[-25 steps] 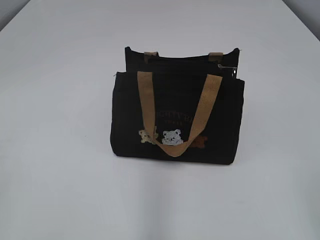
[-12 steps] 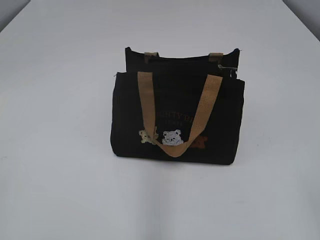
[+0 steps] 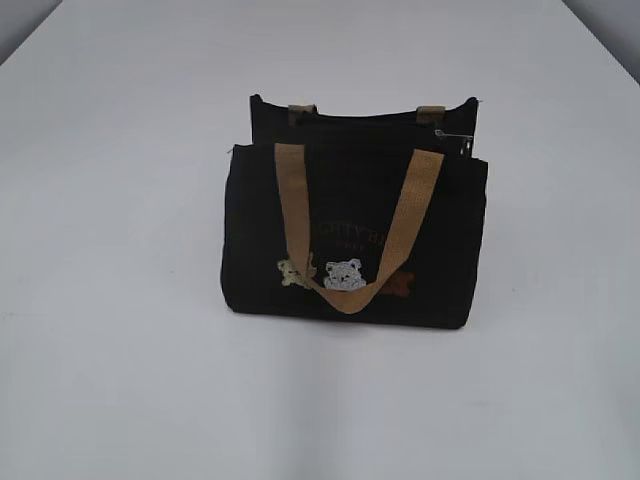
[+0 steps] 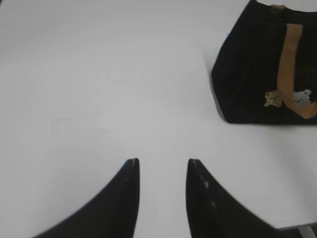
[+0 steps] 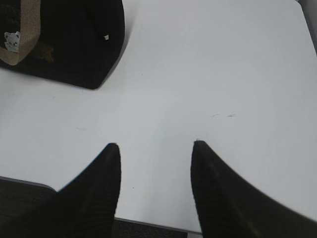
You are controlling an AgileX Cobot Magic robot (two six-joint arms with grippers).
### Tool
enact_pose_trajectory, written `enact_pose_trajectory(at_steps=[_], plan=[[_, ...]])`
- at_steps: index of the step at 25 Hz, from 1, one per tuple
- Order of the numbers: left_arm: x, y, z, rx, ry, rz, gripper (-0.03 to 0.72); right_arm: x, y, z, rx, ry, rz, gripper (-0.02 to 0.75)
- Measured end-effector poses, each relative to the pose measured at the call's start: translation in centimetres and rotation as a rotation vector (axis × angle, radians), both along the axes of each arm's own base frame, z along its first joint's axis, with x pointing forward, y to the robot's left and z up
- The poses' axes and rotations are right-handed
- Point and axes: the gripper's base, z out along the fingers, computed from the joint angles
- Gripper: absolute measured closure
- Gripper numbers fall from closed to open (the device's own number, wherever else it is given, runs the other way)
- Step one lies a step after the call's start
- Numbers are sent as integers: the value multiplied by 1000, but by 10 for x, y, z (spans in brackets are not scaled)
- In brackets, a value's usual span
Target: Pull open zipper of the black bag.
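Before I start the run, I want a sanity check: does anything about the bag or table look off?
Nothing stands out. The black bag stands upright on the white table, one tan handle draped down its front, silver zipper pull at its top right.

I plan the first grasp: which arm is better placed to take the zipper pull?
Probably the right: the silver zipper pull sits at the black bag's top right end. Both the left gripper and right gripper are open and empty.

The left gripper (image 4: 162, 166) is held over the bare white table (image 4: 99, 89), jaws parted and empty. The black bag (image 4: 247, 74) is seen at upper right, well apart, tan handle (image 4: 290, 59) draped down its front
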Motion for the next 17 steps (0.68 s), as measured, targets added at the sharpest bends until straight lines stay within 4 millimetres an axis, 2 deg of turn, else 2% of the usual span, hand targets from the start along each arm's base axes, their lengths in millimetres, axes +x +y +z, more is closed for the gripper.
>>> enact_pose_trajectory(at_steps=[6,17], plan=[[0,-3,0,-5,2,242,442,0,0,0,0,-1,0,372],[0,-3,0,-5,2,233,442,0,0,0,0,-2,0,372]])
